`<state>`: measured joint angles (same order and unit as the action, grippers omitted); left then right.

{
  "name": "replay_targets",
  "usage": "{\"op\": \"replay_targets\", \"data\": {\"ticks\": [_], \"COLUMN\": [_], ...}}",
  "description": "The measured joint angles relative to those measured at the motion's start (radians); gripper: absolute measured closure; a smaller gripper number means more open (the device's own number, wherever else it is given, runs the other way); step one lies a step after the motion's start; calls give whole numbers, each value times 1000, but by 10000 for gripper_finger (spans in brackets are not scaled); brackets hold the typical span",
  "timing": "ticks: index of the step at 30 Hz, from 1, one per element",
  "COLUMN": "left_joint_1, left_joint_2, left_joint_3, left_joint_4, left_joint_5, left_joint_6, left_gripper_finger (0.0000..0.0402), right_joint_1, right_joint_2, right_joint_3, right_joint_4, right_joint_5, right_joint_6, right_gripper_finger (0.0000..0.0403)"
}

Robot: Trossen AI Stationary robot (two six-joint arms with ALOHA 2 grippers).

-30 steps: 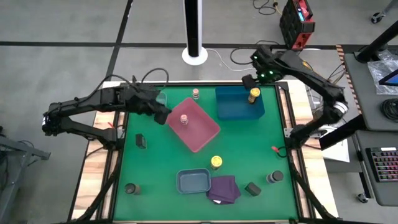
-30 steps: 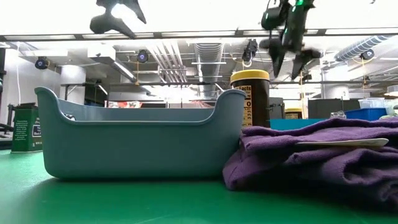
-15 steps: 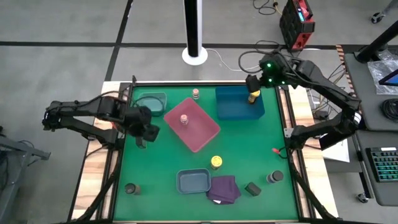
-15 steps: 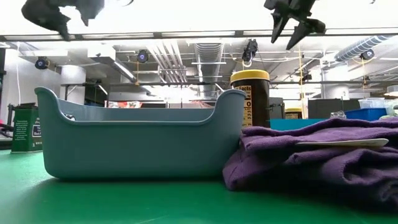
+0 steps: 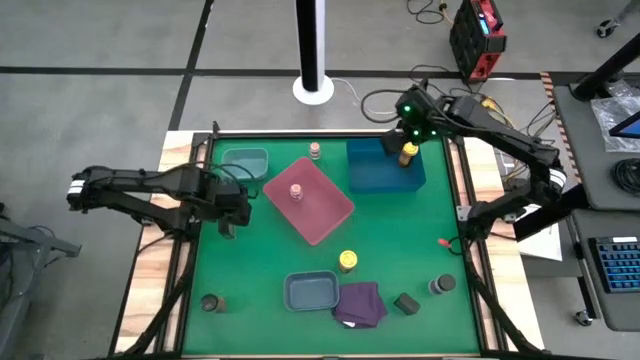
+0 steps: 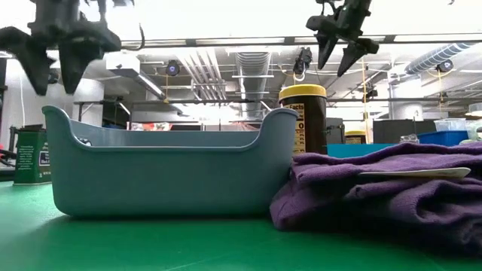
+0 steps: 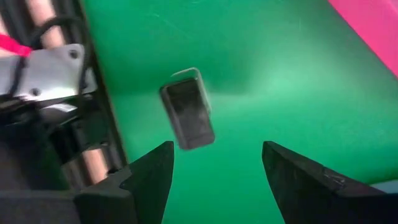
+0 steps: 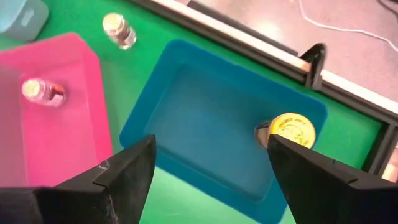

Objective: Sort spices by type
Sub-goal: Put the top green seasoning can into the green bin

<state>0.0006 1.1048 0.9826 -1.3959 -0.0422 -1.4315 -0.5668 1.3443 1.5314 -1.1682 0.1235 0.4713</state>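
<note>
A dark tin stands upright on the green mat near the table's left edge (image 5: 226, 229). My left gripper (image 7: 216, 180) (image 5: 237, 209) hangs open just above it, pointing down, its fingers clear of the tin. My right gripper (image 8: 210, 177) (image 5: 402, 128) is open in the air over the far side of the blue tray (image 8: 211, 137). In that tray stands a yellow jar (image 8: 290, 130). One pink jar (image 5: 296, 190) stands in the pink tray (image 5: 320, 210), another (image 5: 315, 150) on the mat. A second yellow jar (image 5: 347, 261) stands mid-table.
A teal tray (image 5: 245, 160) sits at the far left. At the near edge are a grey-blue tray (image 5: 311, 291) and a purple cloth (image 5: 360, 303). Dark jars stand near the front at the left (image 5: 210, 302) and the right (image 5: 441, 286) (image 5: 406, 302).
My left gripper has swung from the pink tray's far-left corner toward the table's left edge. It has come down, rolled and tipped to point straight down over the standing dark tin. My right gripper has shifted a little toward the table's left above the blue tray.
</note>
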Motion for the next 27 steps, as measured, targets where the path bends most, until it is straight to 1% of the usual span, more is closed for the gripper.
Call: {"op": "replay_targets", "data": {"ticks": [4, 8, 15, 19, 22, 27], "left_joint_1": [1, 1, 1, 0, 1, 1], "left_joint_2": [-31, -36, -36, -25, -27, -21], "left_joint_3": [-92, -171, -274, -260, -256, -276], "left_joint_4": [85, 86, 193, 203, 221, 219], "left_joint_5": [-22, -26, -31, -66, -80, -45], "left_joint_6": [-32, -79, -80, -59, -45, -54], "left_gripper_finger": [173, 173, 173, 175, 196, 259], "right_joint_1": [7, 6, 7, 7, 7, 11], "right_joint_2": [29, 41, 41, 35, 33, 31], "right_joint_3": [0, 0, 0, 0, 0, 0], "right_joint_4": [0, 1, 5, 5, 6, 6], "right_joint_5": [-2, -23, -26, -26, -26, -26], "right_joint_6": [-10, -14, -13, -11, -11, -11], "right_gripper_finger": [96, 94, 107, 112, 113, 105]}}
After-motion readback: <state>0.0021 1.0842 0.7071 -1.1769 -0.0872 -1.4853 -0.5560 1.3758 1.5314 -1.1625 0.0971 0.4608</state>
